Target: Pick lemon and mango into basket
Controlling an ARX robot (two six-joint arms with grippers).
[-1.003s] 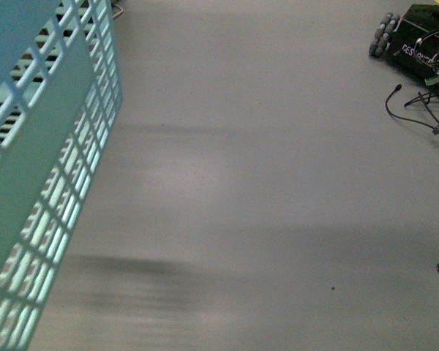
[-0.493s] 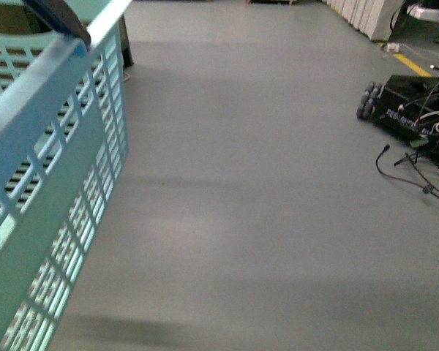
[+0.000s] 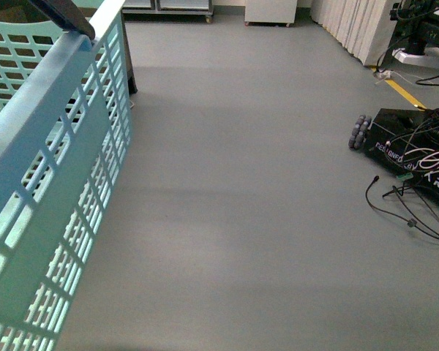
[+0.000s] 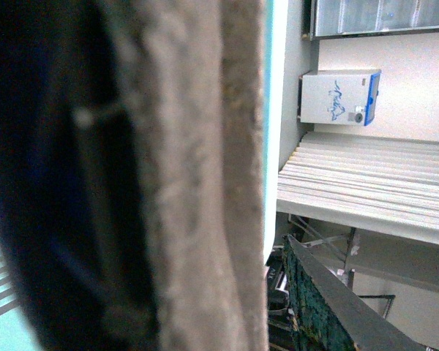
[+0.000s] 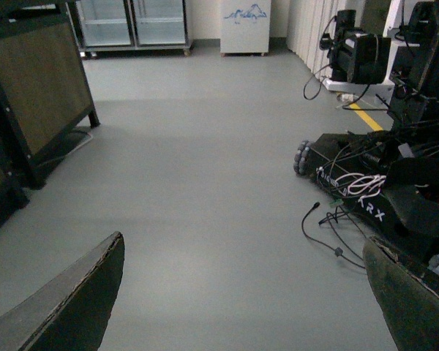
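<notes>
Right tool: the right tool [image 5: 241,243] is spread wide, its two dark fingers [image 5: 73,307] well apart. Only bare grey floor [image 5: 205,183] shows between them, so it grips nothing.
Left tool: I cannot tell whether it is open or closed. A blurred grey-brown surface [image 4: 197,183] sits right against the lens in its wrist view, with a thin aqua edge just beside it.
Basket: the pale aqua basket [image 3: 51,161] stands close on the left tool's side, well to the left of the right tool. A dark handle [image 3: 62,16] lies at its rim. Its inside is mostly hidden, so I cannot tell whether any fruit is in it.
Lemon and mango: neither shows in any view, and no tabletop carrying fruit is in sight of either tool.
Ahead of the right tool: open floor, with a dark cabinet [image 5: 40,80] ahead to its left and a black wheeled base [image 5: 366,183] with loose cables ahead to its right.
Step in hand: most likely finding the fruit, before any pick, since the right tool is empty and nothing to grasp is near it.
Next move calls for: bringing the lemon or mango into view. The open right tool would then come down over the fruit, close across its short width and carry it left over the basket's rim, clear of the cables.
</notes>
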